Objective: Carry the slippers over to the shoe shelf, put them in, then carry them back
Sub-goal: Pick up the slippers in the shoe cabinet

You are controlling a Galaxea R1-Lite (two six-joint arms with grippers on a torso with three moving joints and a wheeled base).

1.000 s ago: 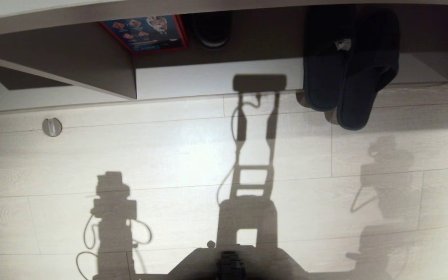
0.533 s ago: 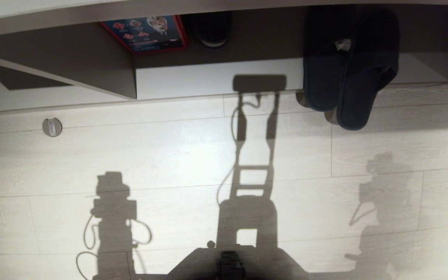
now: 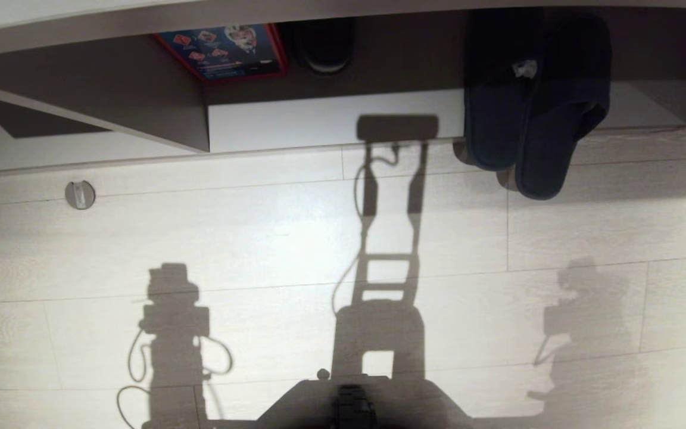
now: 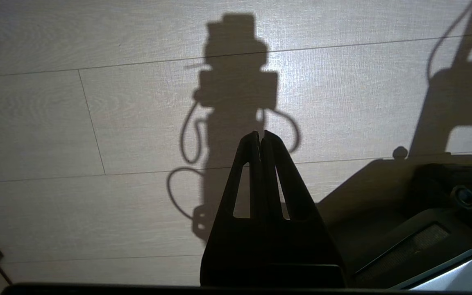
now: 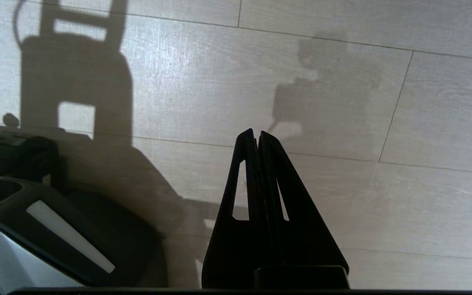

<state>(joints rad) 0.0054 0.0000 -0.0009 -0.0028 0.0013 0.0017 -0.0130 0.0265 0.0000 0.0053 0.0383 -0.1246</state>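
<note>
The slippers (image 3: 533, 107) lie at the upper right of the head view, side by side and touching, toes tucked into the shelf (image 3: 331, 119) and heels sticking out over its pale base board onto the floor (image 3: 271, 238). Their long axis runs up and down the frame, tipped slightly so the heels point toward the lower left. Neither arm shows in the head view; only their shadows fall on the floor, one at the lower left, one at the lower right. The right arm's shadow sits below the slippers, well apart from them, while the left arm's shadow is far across the frame, so the right arm looks the nearer one for the pick-up. From that side the slippers lie up the frame, toward the shelf, and a reach would meet the heels first. In its wrist view, the right gripper (image 5: 257, 133) has its fingers pressed together, holding nothing, pointing at bare floor beside the robot's base (image 5: 35, 213). The left gripper (image 4: 260, 133) is likewise closed and empty over bare floor. With the slippers resting in the shelf, the putting-in looks done and the bringing back not yet begun. A blue and red box (image 3: 224, 50) and a small dark object (image 3: 324, 44) sit further left inside the shelf, apart from the slippers, and a small round fitting (image 3: 80, 195) lies on the floor at the left.
</note>
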